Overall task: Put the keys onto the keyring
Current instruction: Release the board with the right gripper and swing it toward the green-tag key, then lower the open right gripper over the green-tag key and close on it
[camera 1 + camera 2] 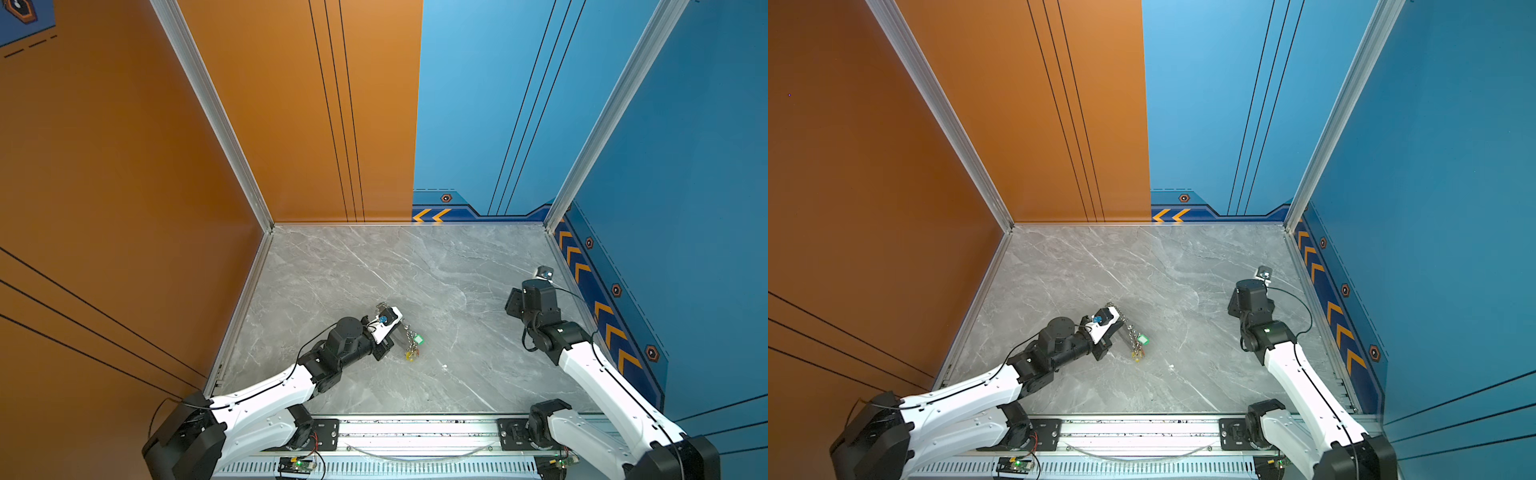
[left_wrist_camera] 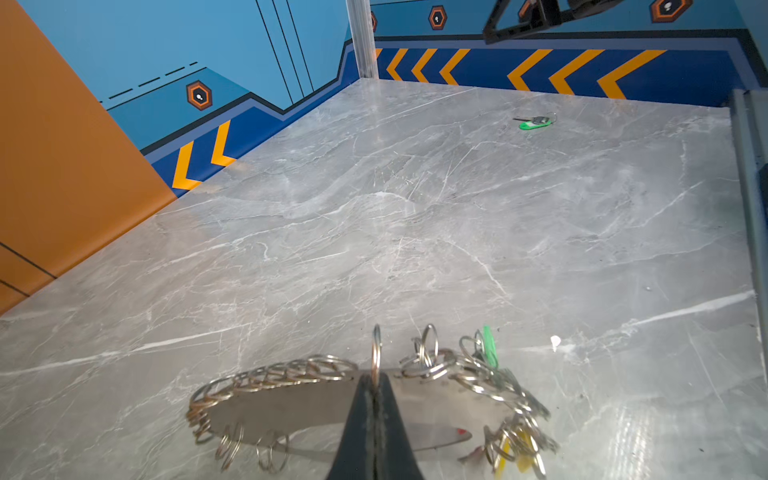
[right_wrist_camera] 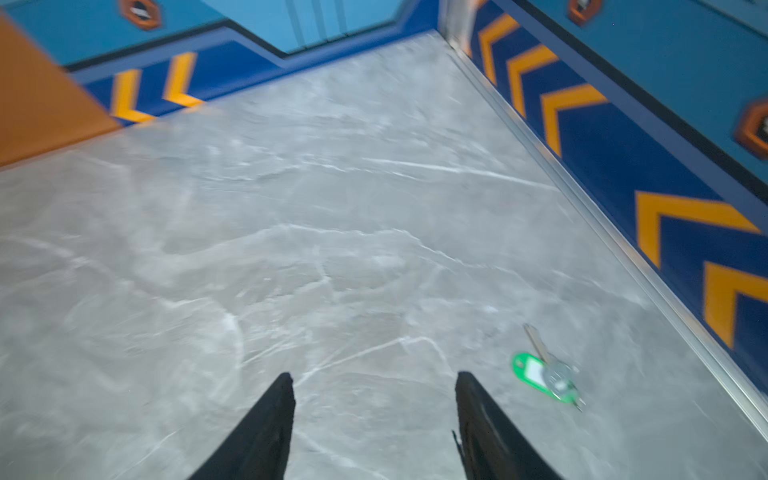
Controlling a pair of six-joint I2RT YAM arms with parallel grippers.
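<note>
Holding item one, the keyring [image 2: 291, 409]: the left gripper [image 2: 376, 397] is pinching fully closed on the tan oval plate at about mid-length. One silver ring is standing upright just past the jaw tips. In both top views the keyring is showing edge-on, like a chain [image 1: 405, 332], near the middle of the table [image 1: 415, 270]. It is probably being gripped this way so that its ring-lined edge is facing open space where the other arm can reach it. Whether its low end is touching the marble, I cannot tell.

Item two, the attached keys [image 2: 511, 440]: these are hanging in a bunch at one end of the plate, showing a green tag [image 2: 490, 345], a yellow tag [image 2: 505, 453] and a trace of red. That part of the job is looking done.

Item three, the loose key [image 3: 544, 376]: this one has a green tag and is lying flat close to the right wall's base strip, well apart from the keyring.

Item four, the right gripper [image 3: 374, 380]: its jaws are standing wide apart and empty above bare marble. The loose key is lying just outside one finger, not between the two. The wide spread is likely in readiness for a pick, which would call for a sideways correction first. This view is blurring, so finer detail is lost. A thin key lying flat on hard stone is likely to slip from a pinch.
</note>
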